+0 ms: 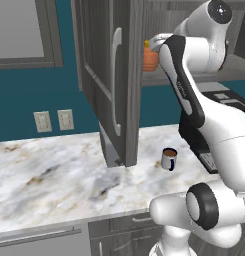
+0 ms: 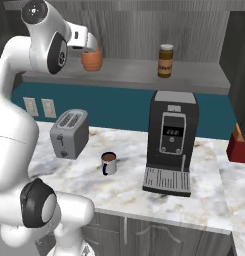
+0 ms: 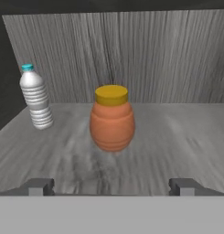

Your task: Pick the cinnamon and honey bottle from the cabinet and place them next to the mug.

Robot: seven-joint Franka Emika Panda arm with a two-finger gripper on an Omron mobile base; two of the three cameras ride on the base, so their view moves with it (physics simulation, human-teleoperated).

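The honey bottle (image 3: 112, 121), a squat orange jar with a yellow lid, stands upright on the shelf of the cabinet (image 3: 177, 137). It sits straight ahead of my open gripper (image 3: 112, 186), a short way beyond the fingertips (image 3: 40, 186), and nothing is between them. From the right base view, the hand reaches the honey bottle (image 2: 92, 59) from the left, and the cinnamon (image 2: 165, 60) stands further right on the same shelf. The arm partly hides the honey bottle (image 1: 150, 57) in the left base view. The blue-and-white mug (image 2: 109, 163) sits on the marble counter (image 2: 129, 190) below.
The cabinet door (image 1: 114, 85) hangs open to the arm's left. A clear water bottle (image 3: 35, 98) stands on the shelf left of the honey jar. On the counter are a toaster (image 2: 69, 133), a black coffee machine (image 2: 170, 142) and a red object (image 2: 239, 145) at the right edge.
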